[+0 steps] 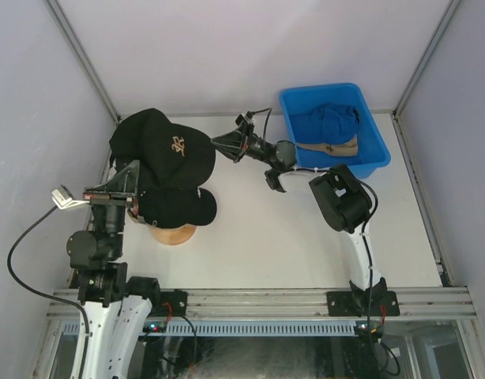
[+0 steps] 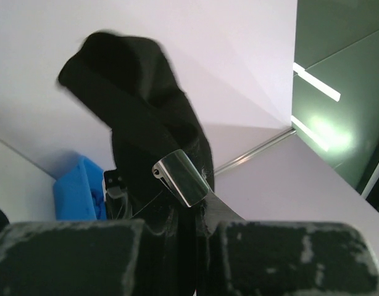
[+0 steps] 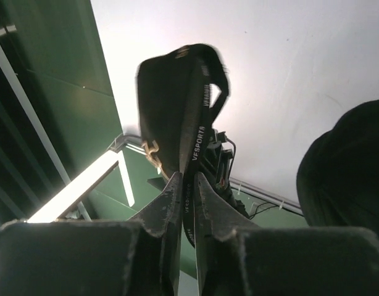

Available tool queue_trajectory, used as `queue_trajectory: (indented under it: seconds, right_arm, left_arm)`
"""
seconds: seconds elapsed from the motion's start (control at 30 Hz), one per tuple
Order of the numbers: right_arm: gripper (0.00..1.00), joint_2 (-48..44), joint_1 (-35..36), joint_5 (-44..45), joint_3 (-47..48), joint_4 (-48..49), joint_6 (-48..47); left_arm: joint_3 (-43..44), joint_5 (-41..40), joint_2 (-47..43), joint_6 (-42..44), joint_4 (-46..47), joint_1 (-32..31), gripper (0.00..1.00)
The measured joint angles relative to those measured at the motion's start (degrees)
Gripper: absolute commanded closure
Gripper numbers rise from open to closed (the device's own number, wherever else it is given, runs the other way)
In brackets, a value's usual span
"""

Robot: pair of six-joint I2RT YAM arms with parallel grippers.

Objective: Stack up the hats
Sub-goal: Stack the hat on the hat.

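A black hat [image 1: 167, 146] with a small light mark hangs in the air between both arms, over the left half of the table. My left gripper [image 1: 134, 175] is shut on its rear edge, close to a metal strap buckle [image 2: 180, 179]. At the opposite side my right gripper [image 1: 220, 144] is shut on the hat's printed inner band [image 3: 199, 139]. Beneath it, another black hat [image 1: 179, 207] sits on a round wooden stand [image 1: 173, 234]. A blue hat [image 1: 329, 120] and a tan hat [image 1: 329, 148] lie in the blue bin [image 1: 373, 154].
The blue bin stands at the back right of the white table [image 1: 266, 245], just behind the right arm's elbow [image 1: 341, 197]. Pale walls close in the left, back and right. A cable [image 1: 21, 237] loops beside the left arm.
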Motion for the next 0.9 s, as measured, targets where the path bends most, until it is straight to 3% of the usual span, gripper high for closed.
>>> queue_trajectory:
  seconds: [0.27, 0.9]
  right_arm:
    - [0.95, 3.72, -0.07, -0.31, 0.66, 0.00, 0.00]
    - [0.94, 8.81, -0.70, -5.03, 0.94, 0.22, 0.00]
  left_arm:
    - [-1.18, -2.93, -1.92, 5.92, -5.46, -6.25, 0.94]
    - [-5.05, -7.78, -9.31, 9.05, -17.20, -8.90, 0.84]
